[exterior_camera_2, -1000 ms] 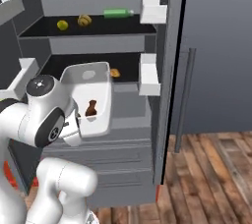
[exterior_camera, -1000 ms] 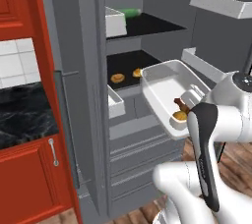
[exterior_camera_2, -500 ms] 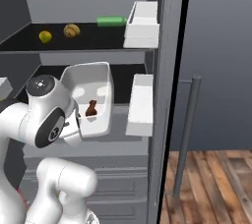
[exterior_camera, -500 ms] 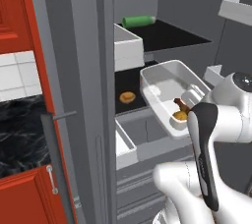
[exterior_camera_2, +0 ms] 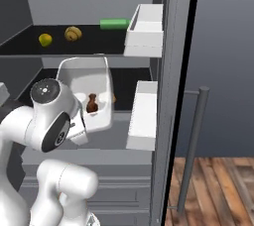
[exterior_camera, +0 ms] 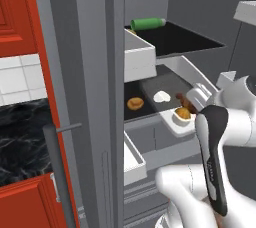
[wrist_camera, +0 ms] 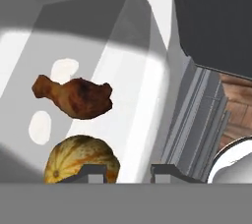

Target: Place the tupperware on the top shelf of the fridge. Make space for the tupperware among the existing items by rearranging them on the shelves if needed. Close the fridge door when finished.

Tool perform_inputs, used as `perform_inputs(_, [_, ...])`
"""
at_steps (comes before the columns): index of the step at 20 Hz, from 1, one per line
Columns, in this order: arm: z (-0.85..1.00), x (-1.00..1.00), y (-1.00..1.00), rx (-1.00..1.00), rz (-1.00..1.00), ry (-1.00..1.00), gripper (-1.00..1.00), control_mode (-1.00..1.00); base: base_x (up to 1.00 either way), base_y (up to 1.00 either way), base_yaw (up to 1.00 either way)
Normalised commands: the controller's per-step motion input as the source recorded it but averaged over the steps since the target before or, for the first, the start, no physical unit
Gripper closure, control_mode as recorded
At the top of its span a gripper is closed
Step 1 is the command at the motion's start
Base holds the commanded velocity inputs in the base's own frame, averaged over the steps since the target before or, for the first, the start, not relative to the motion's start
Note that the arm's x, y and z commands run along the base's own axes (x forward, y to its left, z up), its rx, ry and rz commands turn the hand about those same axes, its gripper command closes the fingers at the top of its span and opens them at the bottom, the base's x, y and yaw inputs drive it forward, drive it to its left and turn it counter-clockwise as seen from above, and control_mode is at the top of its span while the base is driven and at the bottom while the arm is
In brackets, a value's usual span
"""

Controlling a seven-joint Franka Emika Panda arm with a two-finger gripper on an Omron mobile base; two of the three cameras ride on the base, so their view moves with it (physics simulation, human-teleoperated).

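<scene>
one gripper is clamped on the near rim of the tupperware, held in front of the fridge between its two shelves, long axis pointing into it. inside lie a drumstick and a squash. since earlier both views have closed in. no writing shows.

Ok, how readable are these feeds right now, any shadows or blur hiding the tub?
Hand view: the tub wall is brightly lit while its far corner lies in grey shadow; the drumstick is sharp. Left base view: soft and blurry, arm partly covering the tub. Right base view: clear, with the top shelf dark but its items readable.
</scene>
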Motion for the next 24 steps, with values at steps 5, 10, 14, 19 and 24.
perform_inputs(5, [0.62, -0.02, -0.04, 0.0, 0.0, -0.07, 1.0, -1.0, 0.0, 0.0, 0.0])
perform_inputs(10, [0.87, -0.18, 0.0, 0.0, 0.0, 0.0, 1.0, -1.0, 0.0, 0.0, 0.0])
perform_inputs(14, [0.04, -1.0, 0.01, -0.07, 0.0, -0.01, 1.0, -1.0, 0.0, 0.0, 0.0])
perform_inputs(19, [0.01, -1.0, 0.02, -0.07, 0.0, -0.11, 1.0, -1.0, 0.0, 0.0, 0.0])
perform_inputs(24, [0.78, -0.42, 0.0, 0.0, 0.0, -0.26, 1.0, -1.0, 0.0, 0.0, 0.0])
